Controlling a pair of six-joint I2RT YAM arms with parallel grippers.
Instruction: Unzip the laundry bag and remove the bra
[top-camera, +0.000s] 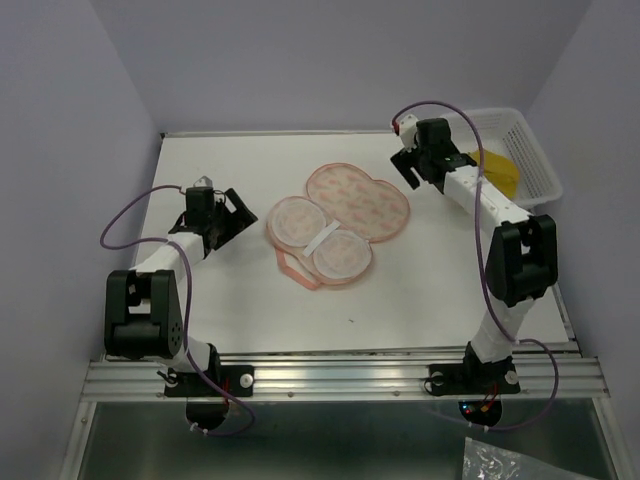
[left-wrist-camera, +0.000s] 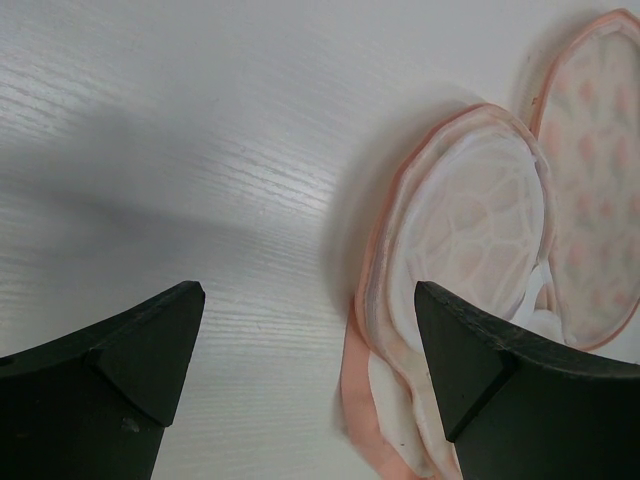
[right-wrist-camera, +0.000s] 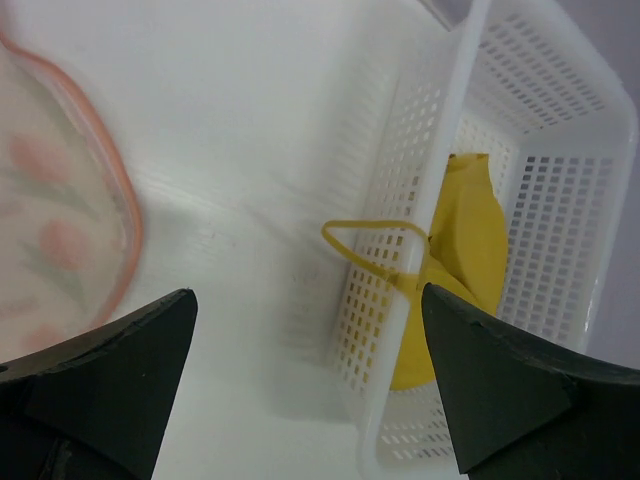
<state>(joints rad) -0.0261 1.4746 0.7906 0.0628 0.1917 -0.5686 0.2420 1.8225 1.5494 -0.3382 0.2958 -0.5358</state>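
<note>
White worktop (top-camera: 220, 300) carries the pink laundry bag (top-camera: 345, 215) at its middle. The bag is spread open with its zip undone, the printed half toward the far right and the two pale mesh cups toward the near left, so its long axis runs on that diagonal. At the far right corner sits a white lattice basket (top-camera: 540, 150). The yellow bra (right-wrist-camera: 465, 235) lies inside it, well apart from the bag, with one thin strap looped out past the basket wall on the side facing the bag. The right hand (right-wrist-camera: 305, 292) hangs between bag and basket, fingers spread and holding nothing. The bra lies just to its right, so this arm is by far the nearer one. The left hand (left-wrist-camera: 308, 288), also open and empty, hovers toward the left edge, with the mesh cups just to its right. By my judgement the bra is already out, and only the stray strap might want tucking in.
</note>
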